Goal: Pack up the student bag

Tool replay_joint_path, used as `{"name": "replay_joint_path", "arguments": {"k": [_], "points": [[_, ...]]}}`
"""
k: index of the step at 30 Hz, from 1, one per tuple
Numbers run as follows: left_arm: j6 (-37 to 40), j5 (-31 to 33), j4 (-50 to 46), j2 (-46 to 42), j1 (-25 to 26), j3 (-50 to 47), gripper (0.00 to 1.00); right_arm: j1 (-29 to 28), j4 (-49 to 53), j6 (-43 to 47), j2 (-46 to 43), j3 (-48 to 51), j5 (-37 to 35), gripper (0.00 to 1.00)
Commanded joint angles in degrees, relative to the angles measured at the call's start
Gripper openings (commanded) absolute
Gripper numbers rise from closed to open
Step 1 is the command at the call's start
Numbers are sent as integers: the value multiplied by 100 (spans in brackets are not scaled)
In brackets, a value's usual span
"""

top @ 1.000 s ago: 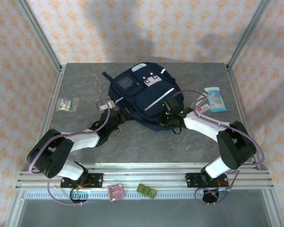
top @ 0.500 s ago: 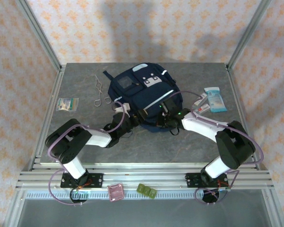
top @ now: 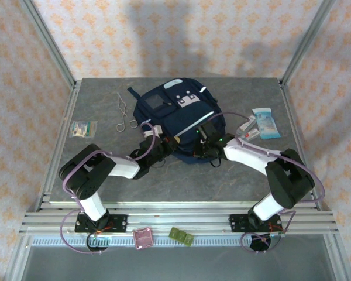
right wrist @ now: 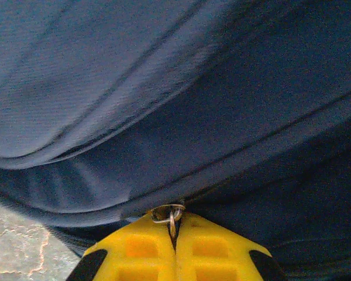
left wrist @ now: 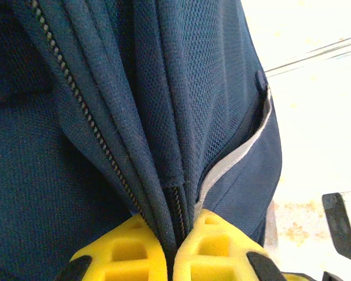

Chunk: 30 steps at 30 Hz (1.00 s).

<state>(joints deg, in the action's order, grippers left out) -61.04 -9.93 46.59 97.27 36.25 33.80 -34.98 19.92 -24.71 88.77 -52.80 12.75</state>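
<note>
1. Nearest, on the front rail below the tabletop (top: pixel 181 178): a pink item (top: pixel 143 237) and a green item (top: pixel 181 236), well apart from the work; purpose impossible to tell.
2. Reaching in low from both sides, the left arm (top: pixel 114 168) and the right arm (top: pixel 251 155), meeting at the near edge of the student bag (top: pixel 175 117); judged to be a two-point hold for working a zip, so that packing can begin.
3. From the left wrist: left jaws pressed together, yellow pads (left wrist: pixel 134 257) pinching a fold of navy fabric just beside a line of zipper teeth (left wrist: pixel 82 105); probably there to anchor the cloth against a pull from the other side.
4. From the right wrist: right jaws likewise pressed together, yellow pads (right wrist: pixel 140 252) pinching a small metal ring (right wrist: pixel 171 213) at the bag's seam, apparently a zip pull; held, by the look of it, to drag the slider along.
5. Lying flat mid-tabletop, front patch up, towards the far half: the bag itself; no wide opening visible, so packing apparently not yet begun.
6. Further out, apart from the bag: a small packet (top: pixel 83 129) at left; a thin metal tool (top: pixel 124 114) near the bag's left side; a blue pack (top: pixel 265 123) and a slim tube (top: pixel 250 127) at right; presumably laid within reach as things to go in.
</note>
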Motion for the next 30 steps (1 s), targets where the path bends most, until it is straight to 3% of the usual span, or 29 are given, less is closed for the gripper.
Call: {"name": "replay_joint_path", "arguments": {"k": [1,7,12,19,25,26,30], "points": [[247,169,-82,-460,-377,-276,0,474,789,233,18,-100,-848,0],[660,84,-601,-805,-628,-353,0,1035,1188,111,214,-292,-1992,0],[1027,17,-1017,-798,-735,-54,0,977,847,285,21,-97,-1261,0],[1935,13,-2065,-850,-1212,664,0,-275,640,1,-386,391,-586,0],[2244,162,-2409,-940,-1730,1011,0,-1286,-212,-465,153,-212,67,0],[2253,147,-2424,-946,-1784,1072,5,-1338,-378,-479,299,-347,145,0],[2185,27,-2707,-1160,-1850,1241,50,-1349,-808,-508,929,-1025,254,0]]}}
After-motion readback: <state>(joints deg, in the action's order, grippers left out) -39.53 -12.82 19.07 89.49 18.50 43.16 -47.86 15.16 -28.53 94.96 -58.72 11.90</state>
